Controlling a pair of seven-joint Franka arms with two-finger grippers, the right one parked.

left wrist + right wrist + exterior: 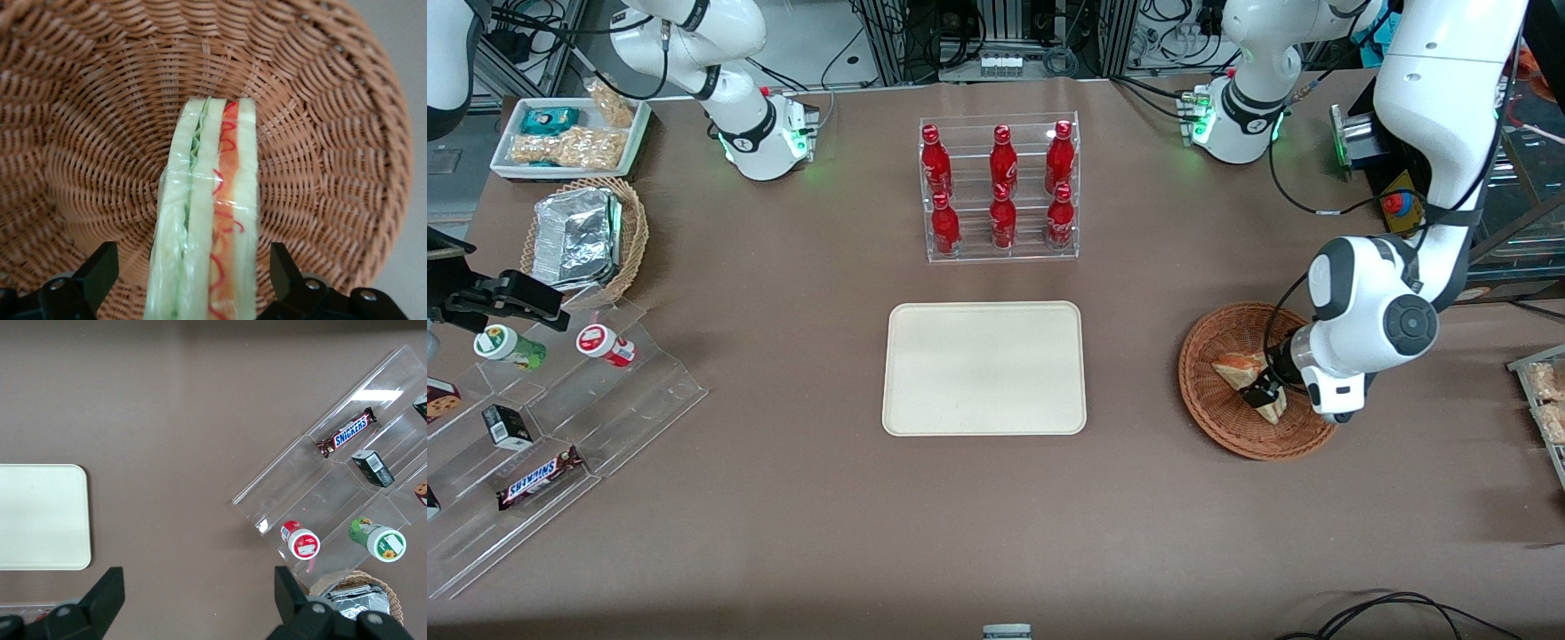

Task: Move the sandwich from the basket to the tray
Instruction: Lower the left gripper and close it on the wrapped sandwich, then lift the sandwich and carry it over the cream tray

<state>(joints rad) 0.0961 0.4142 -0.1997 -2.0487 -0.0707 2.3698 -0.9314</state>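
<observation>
In the basket toward the working arm's end of the counter, my gripper straddles the sandwich, fingers open either side, gripping nothing; I judge closing and lifting toward the tray comes next.

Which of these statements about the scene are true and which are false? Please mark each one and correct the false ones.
1. The sandwich lies in the basket. True.
2. The gripper is shut on the sandwich. False: its fingers stand open, one on each side of the sandwich, with gaps visible.
3. The tray already holds the sandwich. False: nothing lies on it.
4. The bottle rack stands farther from the front camera than the tray. True.
5. The gripper hovers over the tray. False: it is down in the basket.
</observation>
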